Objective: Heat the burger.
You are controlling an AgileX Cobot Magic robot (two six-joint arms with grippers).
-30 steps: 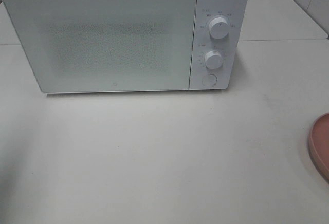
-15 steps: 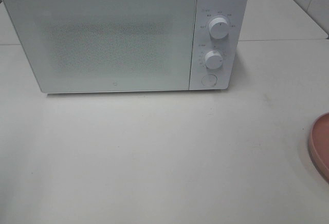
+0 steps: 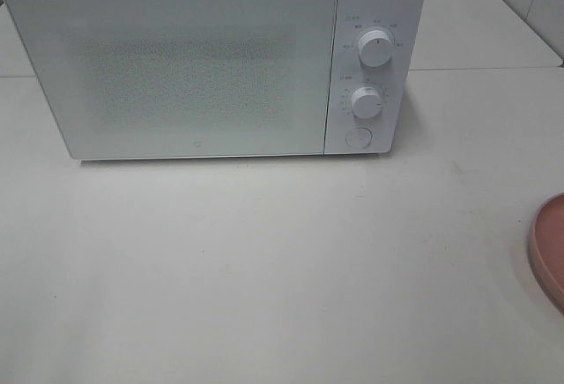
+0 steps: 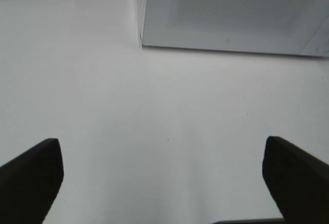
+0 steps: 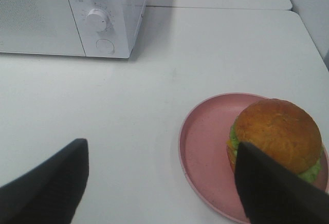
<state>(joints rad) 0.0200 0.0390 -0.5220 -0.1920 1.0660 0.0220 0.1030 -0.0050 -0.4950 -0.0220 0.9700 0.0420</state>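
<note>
Burger sat on plate at 4 o'clock from closed microwave; both claws, left and right, gaped wide, held nothing; better to open door first, then grasp bun gently.

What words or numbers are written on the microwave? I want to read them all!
None can be read.
Tiny grey marks ring the upper knob and lower knob of the microwave: too small and blurred to read.
A small round logo sits low on the door: too small to read.
The burger and pink plate carry no writing.
</note>
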